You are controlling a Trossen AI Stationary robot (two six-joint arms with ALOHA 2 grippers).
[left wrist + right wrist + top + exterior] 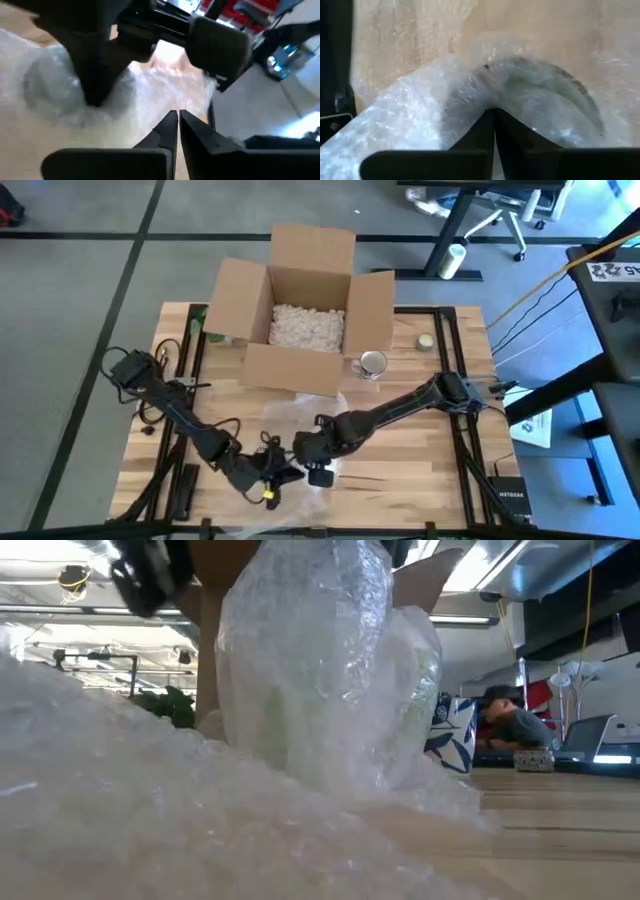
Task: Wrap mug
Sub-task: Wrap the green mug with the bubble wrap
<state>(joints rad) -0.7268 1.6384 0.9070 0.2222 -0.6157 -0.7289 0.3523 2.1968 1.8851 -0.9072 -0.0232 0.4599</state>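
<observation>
Mug (540,95): near table edge, swaddled in bubble wrap (330,670). Probably hard, breakable; wrap soft, slippery, best pinched at loose edges.
Right gripper (494,117): clamped on wrap.
Left gripper (177,122): closed, apparently empty, just beside.
Behind: cardboard box (300,310), second mug (372,364). Both close together.

Clear, crinkled plastic bubble wrap (320,670) looks glossy. The surface (420,470) is pale, smooth wood (planked); the matt brown box (300,310) is cardboard. A shiny metal mug (372,364) stands by it.
</observation>
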